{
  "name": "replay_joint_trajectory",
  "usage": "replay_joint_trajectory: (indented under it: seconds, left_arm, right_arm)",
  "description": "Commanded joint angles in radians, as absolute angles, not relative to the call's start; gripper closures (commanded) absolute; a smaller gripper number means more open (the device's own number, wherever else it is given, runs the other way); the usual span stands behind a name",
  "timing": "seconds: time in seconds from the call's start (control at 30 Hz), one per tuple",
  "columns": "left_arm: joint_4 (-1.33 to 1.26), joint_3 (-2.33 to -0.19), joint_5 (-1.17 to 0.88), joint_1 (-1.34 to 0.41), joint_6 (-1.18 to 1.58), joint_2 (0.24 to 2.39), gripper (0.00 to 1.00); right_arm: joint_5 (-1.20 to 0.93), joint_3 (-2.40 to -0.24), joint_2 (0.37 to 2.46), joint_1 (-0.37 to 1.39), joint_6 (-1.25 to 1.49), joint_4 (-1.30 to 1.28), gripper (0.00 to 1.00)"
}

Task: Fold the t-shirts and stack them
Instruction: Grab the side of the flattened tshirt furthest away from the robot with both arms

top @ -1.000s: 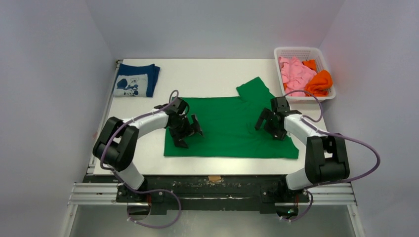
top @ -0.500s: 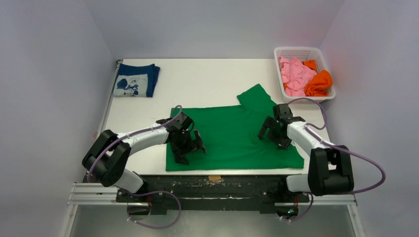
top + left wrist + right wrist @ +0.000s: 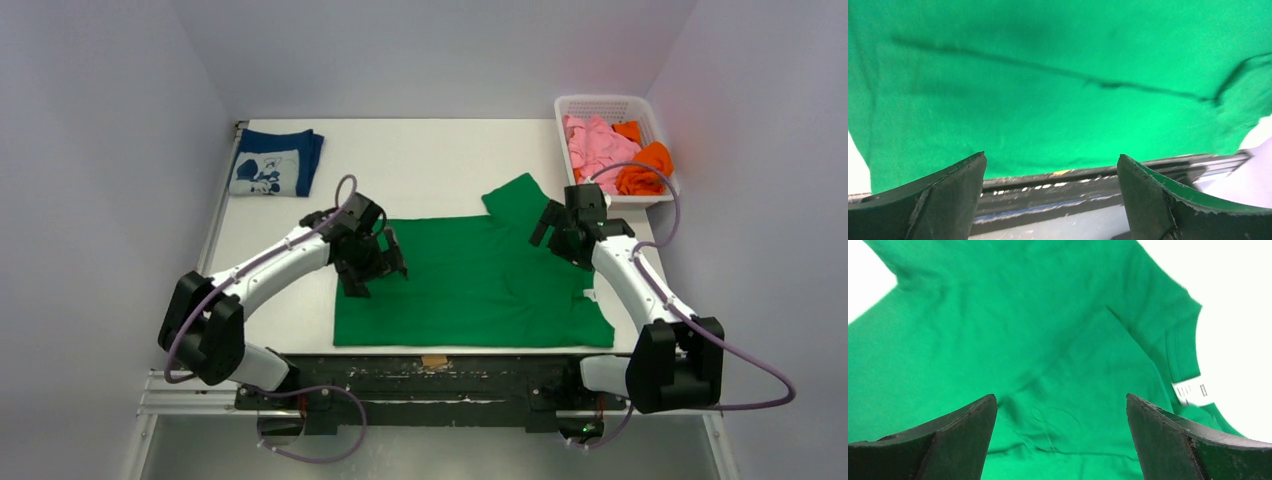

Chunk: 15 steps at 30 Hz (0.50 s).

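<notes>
One white table, mostly bare. One green t-shirt lies flat on its near middle, part folded, one sleeve pointing to the far right. Its near hem lies close to the table's front edge.

Two arms: left arm and right arm, both over the green shirt. Left gripper is above the shirt's left side, jaws spread wide, gripping nothing. Right gripper is by the sleeve and collar, jaws also wide apart, empty.

One basket at the far right corner holds a crumpled pink shirt and orange cloth. The orange shows in two patches; can't tell if one shirt or two.

One navy shirt folded at the far left, white print up, print too small to read.

One white neck label, blurred.
</notes>
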State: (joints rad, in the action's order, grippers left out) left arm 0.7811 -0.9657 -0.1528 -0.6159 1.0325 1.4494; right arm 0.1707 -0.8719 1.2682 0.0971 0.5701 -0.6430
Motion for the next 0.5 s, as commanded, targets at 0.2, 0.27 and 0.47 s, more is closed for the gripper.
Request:
replay_joint_trajectory:
  seconds: [0.2, 0.27, 0.47]
  left_arm:
    - [0.732, -1.382, 0.022, -0.288, 0.790, 1.698, 0.00]
    - [0.710, -1.466, 0.039, -0.242, 0.768, 1.787, 0.00]
    - [0.661, -1.637, -0.008, -0.146, 0.749, 2.014, 0.00]
  right_arm:
    - [0.069, -0.996, 1.326, 0.095, 0.492, -0.514, 0.01]
    - [0.080, -1.008, 1.339, 0.096, 0.485, -0.515, 0.01]
    - [0.077, -1.015, 1.359, 0.096, 0.470, -0.508, 0.02]
